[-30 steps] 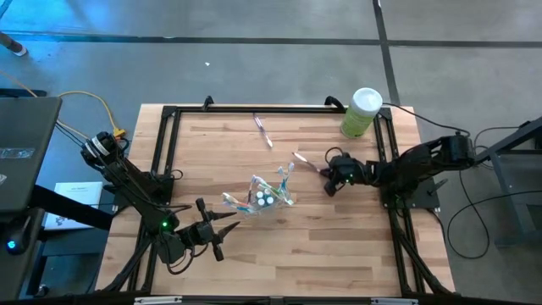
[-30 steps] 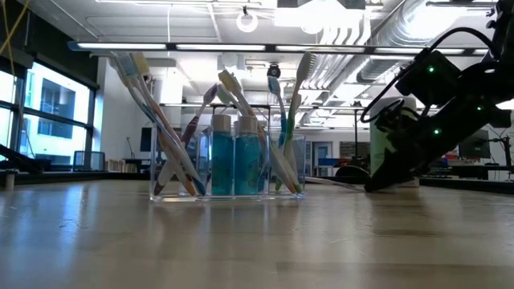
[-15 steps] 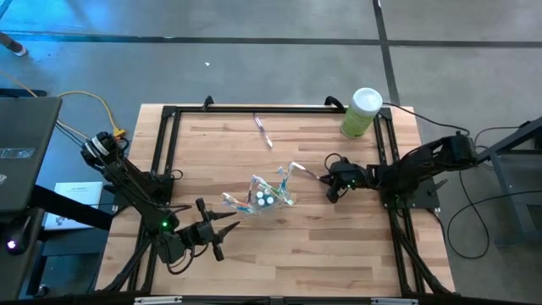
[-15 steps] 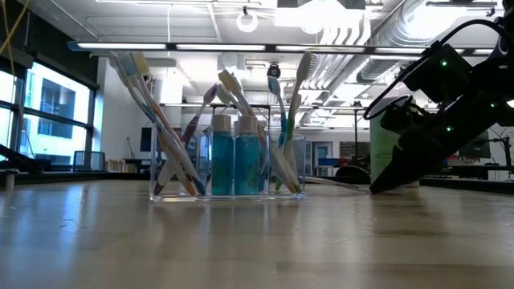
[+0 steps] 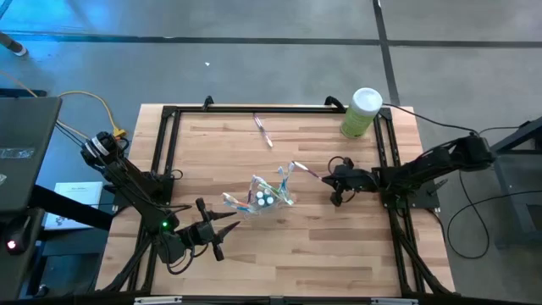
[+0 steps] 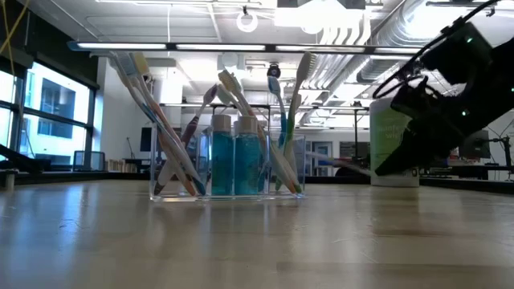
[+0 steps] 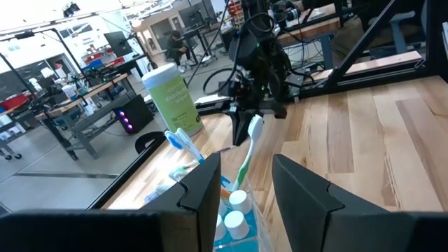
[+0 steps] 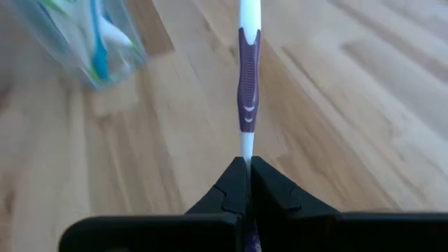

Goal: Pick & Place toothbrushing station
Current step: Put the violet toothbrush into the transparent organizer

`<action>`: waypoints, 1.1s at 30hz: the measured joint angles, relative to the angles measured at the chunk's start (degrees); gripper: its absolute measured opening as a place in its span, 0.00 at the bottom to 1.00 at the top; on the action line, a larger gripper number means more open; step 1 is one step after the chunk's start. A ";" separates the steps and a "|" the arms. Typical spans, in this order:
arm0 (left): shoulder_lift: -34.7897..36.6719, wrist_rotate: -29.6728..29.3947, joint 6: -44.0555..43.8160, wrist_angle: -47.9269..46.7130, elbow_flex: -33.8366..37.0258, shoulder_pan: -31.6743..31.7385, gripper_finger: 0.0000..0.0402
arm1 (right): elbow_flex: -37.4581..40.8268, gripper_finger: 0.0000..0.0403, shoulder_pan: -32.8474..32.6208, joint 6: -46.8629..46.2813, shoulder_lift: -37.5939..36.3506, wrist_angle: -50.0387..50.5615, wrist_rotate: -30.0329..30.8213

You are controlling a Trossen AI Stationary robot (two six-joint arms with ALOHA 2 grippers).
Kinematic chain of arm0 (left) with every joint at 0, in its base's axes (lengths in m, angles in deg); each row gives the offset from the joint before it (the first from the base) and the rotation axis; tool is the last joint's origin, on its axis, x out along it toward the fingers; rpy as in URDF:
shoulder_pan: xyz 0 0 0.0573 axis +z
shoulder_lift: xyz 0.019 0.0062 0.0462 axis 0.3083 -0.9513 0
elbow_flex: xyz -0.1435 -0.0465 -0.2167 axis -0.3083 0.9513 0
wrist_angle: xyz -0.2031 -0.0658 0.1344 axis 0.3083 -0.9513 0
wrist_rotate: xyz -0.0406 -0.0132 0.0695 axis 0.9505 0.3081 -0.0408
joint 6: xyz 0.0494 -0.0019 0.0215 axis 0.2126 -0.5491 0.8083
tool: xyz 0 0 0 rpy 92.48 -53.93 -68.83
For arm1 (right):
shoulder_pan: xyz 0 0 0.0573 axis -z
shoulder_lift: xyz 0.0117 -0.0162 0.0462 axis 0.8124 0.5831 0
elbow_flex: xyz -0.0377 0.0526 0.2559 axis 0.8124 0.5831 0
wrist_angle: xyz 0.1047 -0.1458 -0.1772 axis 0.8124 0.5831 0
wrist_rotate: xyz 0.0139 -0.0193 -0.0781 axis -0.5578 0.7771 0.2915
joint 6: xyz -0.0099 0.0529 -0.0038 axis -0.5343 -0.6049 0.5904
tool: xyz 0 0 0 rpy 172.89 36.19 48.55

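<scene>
1. Waiting at the near left of the bench (image 5: 339, 254), the left claw (image 5: 222, 227) stands spread and empty.
2. Mid-bench, the clear cup (image 5: 269, 196) already bristles with toothbrushes and tubes (a crowded target); an incoming brush could snag them.
3. Right of it, the right claw (image 5: 336, 182) pinches a purple-handled toothbrush (image 8: 248, 84) by its tip, so it may pivot or slip.
4. Far right, the green canister (image 5: 361, 113) stands clear.

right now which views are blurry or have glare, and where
Right wrist view: the purple-and-white toothbrush in the right gripper is sharp, while the clear cup behind is smeared. Low view: bright ceiling lights glare above, the right arm is a dark silhouette, and the cup is crisp. Left wrist view: the left gripper's fingers are soft up close.
</scene>
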 joint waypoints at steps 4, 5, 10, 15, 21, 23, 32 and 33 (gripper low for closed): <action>0.00 0.00 0.00 0.00 0.00 0.00 0.31 | -0.07 0.01 -2.28 1.05 -3.56 -0.07 2.09; 0.00 0.00 0.00 0.00 0.00 0.00 0.31 | -0.12 0.01 -2.96 1.60 -4.68 -0.14 2.67; 0.00 2.16 -0.24 0.01 -0.01 0.00 0.31 | -3.46 0.01 -7.15 4.47 -9.62 2.96 5.77; 0.00 4.11 -0.27 0.04 -0.02 0.00 0.31 | -10.56 0.00 -13.89 9.47 -11.08 9.02 12.17; 0.00 4.35 -0.55 0.23 -0.02 0.00 0.31 | -19.45 0.00 -22.30 16.46 -11.08 14.72 22.39; 0.00 4.44 -1.77 0.26 -0.02 0.00 0.31 | -21.52 0.00 -24.67 18.86 -11.08 15.47 24.62; 1.48 6.29 -12.20 0.59 -0.02 1.03 0.31 | -25.80 0.00 -30.96 26.18 -8.68 15.76 31.02; 1.55 6.42 -12.07 0.57 -0.02 1.20 0.31 | -25.85 0.00 -31.16 26.18 -8.22 15.53 31.12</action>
